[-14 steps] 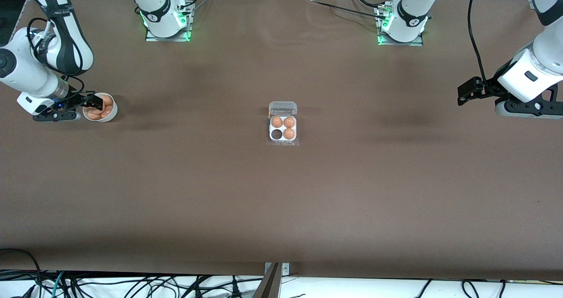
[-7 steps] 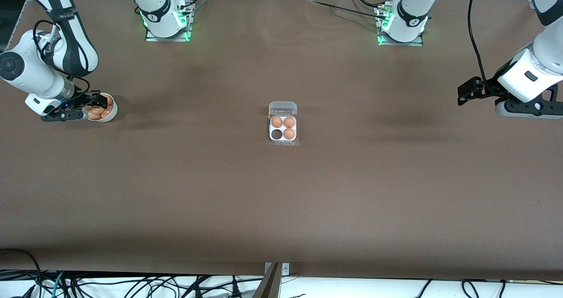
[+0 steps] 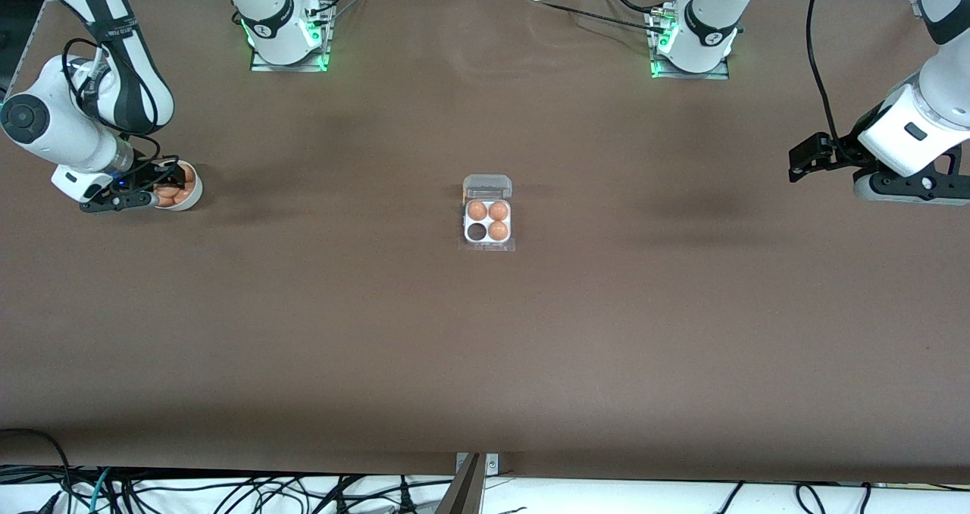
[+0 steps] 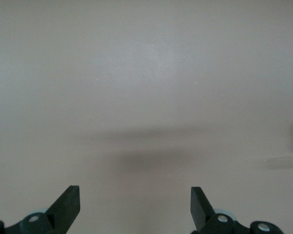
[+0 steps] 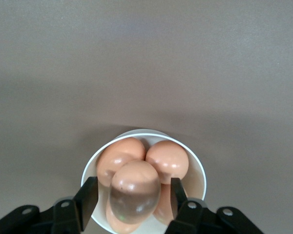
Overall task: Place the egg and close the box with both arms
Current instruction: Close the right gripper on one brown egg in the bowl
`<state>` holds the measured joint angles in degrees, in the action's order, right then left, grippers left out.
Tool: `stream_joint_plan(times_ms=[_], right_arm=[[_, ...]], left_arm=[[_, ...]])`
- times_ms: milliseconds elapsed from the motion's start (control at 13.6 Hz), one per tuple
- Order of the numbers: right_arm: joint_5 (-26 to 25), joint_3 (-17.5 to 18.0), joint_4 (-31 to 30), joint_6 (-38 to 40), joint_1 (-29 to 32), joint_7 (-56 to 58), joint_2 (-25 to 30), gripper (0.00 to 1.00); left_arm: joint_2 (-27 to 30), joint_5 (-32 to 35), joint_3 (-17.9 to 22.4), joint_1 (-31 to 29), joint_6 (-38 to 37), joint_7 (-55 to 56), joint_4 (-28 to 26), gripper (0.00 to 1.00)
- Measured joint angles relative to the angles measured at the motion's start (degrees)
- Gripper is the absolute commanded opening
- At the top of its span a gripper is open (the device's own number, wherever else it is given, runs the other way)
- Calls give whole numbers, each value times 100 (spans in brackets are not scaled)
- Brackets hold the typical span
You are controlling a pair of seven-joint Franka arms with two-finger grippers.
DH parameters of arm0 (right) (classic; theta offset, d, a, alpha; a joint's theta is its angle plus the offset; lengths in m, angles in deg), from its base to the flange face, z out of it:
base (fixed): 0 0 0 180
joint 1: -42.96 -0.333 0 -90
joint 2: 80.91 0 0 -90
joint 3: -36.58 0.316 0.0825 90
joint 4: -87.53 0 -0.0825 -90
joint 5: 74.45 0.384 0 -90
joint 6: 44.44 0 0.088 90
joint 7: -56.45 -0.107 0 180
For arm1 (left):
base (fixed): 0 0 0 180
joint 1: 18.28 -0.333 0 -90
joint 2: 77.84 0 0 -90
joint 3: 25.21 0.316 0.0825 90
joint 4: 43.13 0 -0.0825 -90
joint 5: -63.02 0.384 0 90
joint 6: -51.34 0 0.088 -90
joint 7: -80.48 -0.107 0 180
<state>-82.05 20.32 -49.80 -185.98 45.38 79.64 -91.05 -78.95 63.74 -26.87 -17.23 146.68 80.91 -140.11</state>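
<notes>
Where the right gripper (image 5: 131,201) straddles it, glossy orange-brown egg (image 5: 134,191)

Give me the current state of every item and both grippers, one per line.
egg carton: lid open, three cells filled, one cell empty.
white bowl: upright, holding several eggs.
egg: on top of the pile in the bowl, between the fingers, not lifted.
right gripper: at the bowl, fingers on either side of the egg.
left gripper: open, empty, over bare table at the left arm's end, waiting.
</notes>
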Motion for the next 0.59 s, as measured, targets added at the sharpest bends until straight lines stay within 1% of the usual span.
stream_joint_plan(times_ms=[147,220,294,367,587], right_arm=[[0,0,-3,30,-1,11,-3,58],[0,0,-5,39,-1,15,-6,54],[0,0,-7,42,-1,24,-9,53],[0,0,-8,44,-1,40,-11,48],[0,-2,-8,47,-1,57,-35,40]], left_arm=[[0,0,0,0,0,0,0,100],[0,0,0,-1,0,0,0,100],[0,0,0,-1,0,0,0,100],[0,0,1,-2,0,0,0,100],[0,0,2,-2,0,0,0,100]])
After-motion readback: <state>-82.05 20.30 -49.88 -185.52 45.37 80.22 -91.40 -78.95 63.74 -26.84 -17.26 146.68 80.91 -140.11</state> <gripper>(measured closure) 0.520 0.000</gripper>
